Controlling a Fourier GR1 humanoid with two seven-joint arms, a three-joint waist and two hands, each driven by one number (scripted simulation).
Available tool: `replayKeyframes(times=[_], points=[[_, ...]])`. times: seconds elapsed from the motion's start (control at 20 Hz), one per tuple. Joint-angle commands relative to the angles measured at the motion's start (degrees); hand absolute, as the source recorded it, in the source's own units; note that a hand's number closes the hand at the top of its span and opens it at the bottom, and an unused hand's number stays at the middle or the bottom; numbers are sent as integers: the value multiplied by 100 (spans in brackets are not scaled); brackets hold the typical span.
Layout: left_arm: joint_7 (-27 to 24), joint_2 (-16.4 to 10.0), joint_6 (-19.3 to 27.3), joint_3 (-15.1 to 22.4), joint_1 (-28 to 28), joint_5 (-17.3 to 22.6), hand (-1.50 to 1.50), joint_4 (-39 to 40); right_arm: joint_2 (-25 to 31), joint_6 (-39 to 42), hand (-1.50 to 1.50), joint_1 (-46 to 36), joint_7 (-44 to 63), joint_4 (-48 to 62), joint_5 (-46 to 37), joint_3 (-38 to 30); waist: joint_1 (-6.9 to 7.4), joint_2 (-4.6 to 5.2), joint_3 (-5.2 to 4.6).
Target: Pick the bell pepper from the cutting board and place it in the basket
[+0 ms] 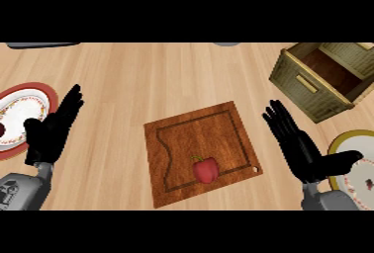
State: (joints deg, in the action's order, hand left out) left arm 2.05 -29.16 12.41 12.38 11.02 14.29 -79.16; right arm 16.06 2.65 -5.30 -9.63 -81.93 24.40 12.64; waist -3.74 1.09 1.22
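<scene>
A red bell pepper with a green stem lies on the near part of the brown wooden cutting board at the middle of the counter. The olive woven basket stands at the far right, open side up and empty as far as I see. My right hand is open, fingers straight, to the right of the board and below the basket. At the left, beside a plate, my left hand is open with fingers up. Neither hand touches the pepper.
A red-rimmed plate lies at the left edge, partly behind my left hand. A yellow-rimmed plate sits at the lower right by my right thumb. Grey objects peek in at the far edge.
</scene>
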Motion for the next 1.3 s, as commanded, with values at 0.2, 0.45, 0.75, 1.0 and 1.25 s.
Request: replayKeyframes(times=[0.2, 0.45, 0.75, 1.0, 1.25], points=[[-427, 604, 554, -322, -36, 164, 0, -420, 164, -1679, 150, 509, -731, -1657, -1839, 218, 92, -270, -161], [-544, 1006, 584, -119, -208, 271, 0, -665, -30, -2408, -150, 363, -545, -1579, -4149, 1927, 392, -257, -186], [-615, 1069, 624, -91, -565, 301, 0, -879, -1206, -4612, -150, 952, 343, -1048, -5973, 2176, 257, -260, -177], [-594, 1014, 727, -224, -675, 306, 0, -876, -932, -5084, -150, 1520, 1404, -1096, -7365, 1544, -121, -297, -240], [-686, 1028, 833, -282, -751, 265, 0, -979, -746, -4453, -150, 2220, 2329, -1101, -8531, 1387, -167, -248, -274]])
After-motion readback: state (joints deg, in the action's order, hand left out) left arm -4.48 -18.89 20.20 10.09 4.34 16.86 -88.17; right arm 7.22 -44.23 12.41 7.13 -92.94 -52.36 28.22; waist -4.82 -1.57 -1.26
